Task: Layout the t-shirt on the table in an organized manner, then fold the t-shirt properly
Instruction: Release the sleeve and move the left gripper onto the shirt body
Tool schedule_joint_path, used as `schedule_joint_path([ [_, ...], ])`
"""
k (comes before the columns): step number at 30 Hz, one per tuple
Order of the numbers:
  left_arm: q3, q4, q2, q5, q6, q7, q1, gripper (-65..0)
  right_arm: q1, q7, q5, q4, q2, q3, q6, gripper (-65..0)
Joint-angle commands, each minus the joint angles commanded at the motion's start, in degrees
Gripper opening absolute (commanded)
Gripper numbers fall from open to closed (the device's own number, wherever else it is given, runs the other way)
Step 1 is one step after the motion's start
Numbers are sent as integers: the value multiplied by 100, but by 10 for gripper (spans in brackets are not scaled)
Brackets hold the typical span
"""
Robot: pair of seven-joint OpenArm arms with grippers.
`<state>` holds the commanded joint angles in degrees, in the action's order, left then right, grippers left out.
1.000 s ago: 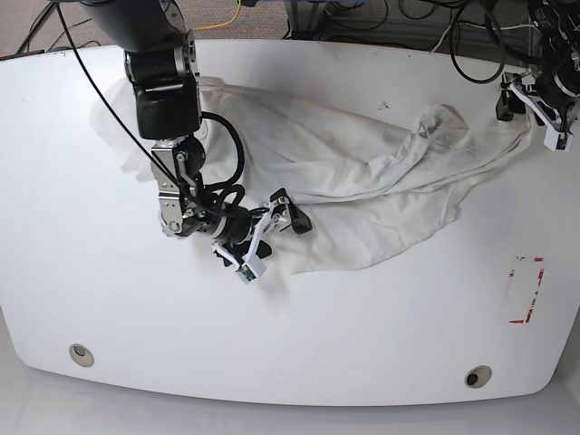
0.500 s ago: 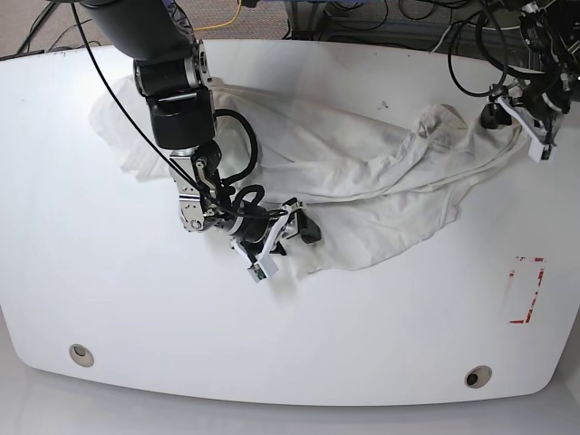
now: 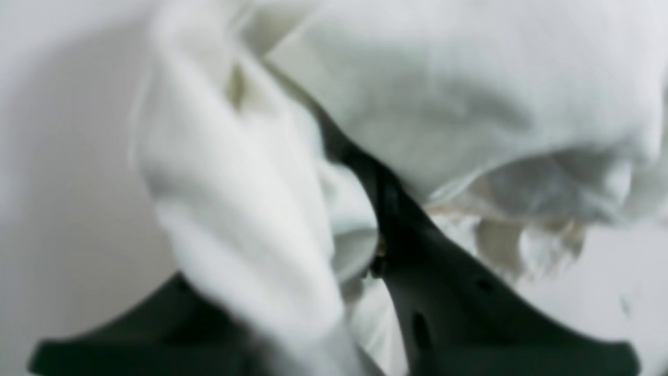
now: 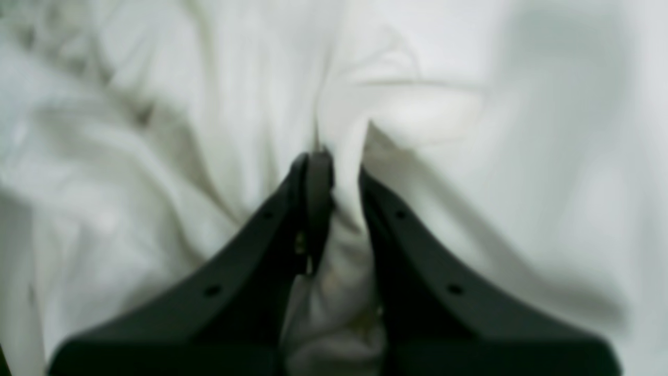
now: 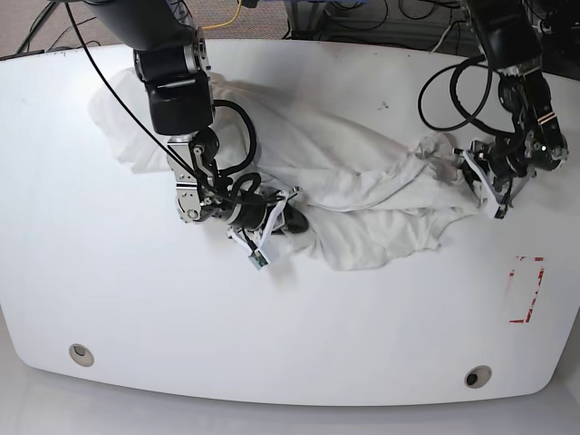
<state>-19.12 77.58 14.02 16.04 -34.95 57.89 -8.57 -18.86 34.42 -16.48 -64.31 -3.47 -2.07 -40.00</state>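
Note:
The off-white t-shirt (image 5: 362, 181) lies crumpled in a long bunch across the white table (image 5: 136, 317), from the far left to the right. No print shows. My right gripper (image 5: 283, 220) is at the shirt's near edge. In the right wrist view its black fingers (image 4: 261, 245) stand almost together, pinching a fold of cloth (image 4: 339, 235). My left gripper (image 5: 478, 181) is at the shirt's right end. In the left wrist view, cloth (image 3: 235, 209) drapes over it, leaving both fingers (image 3: 417, 245) visible and the left one partly covered.
Two grey grommet holes (image 5: 82, 353) (image 5: 478, 375) sit near the front edge. A red-outlined tape mark (image 5: 526, 290) is at the right. Black cables (image 5: 453, 54) hang over the back edge, with carpet and more wires behind.
My left gripper has come down and inward from the far right corner, pulling the shirt's right end along and bunching it. My right gripper shifted slightly up and right with the near edge.

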Motion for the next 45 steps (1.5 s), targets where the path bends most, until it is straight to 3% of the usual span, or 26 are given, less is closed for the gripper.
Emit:
schedule_joint_path([
  [7,360,-123,35,-123,-35,-308,-475,-622,1037,905,35,-1996,-26,659,0,-650],
  [17,686,-114,484,-79,-53,-536,-888,-603,2022,1231,44,-3437,-26,1020,0,-626],
  [19,686,-97,484,-79,-53,-536,-923,-558,2040,1231,44,-3499,-26,1020,0,-564],
  [22,668,-88,484,-79,-211,-536,-985,-447,2040,1222,44,-3525,-26,1020,0,-404],
  [24,651,-88,484,-79,-484,-527,-1020,-326,2031,1196,44,-3534,-26,1020,40,-262],
  [28,536,62,484,-70,-505,-369,-1020,-222,1916,1187,44,-3534,-26,1011,259,-160],
  [32,202,545,440,-9,-505,132,-967,-215,1776,1187,44,-3499,-26,1002,277,-154],
  [38,158,1310,440,905,-505,993,-501,-215,1600,1187,44,-3481,-26,993,277,-154],
  [40,158,1609,237,1204,-505,1160,-149,-217,1495,1187,44,-3376,-26,993,277,-154],
  [45,211,2198,-246,1284,-505,1196,563,-217,1336,1187,44,-3112,-44,993,268,-154],
])
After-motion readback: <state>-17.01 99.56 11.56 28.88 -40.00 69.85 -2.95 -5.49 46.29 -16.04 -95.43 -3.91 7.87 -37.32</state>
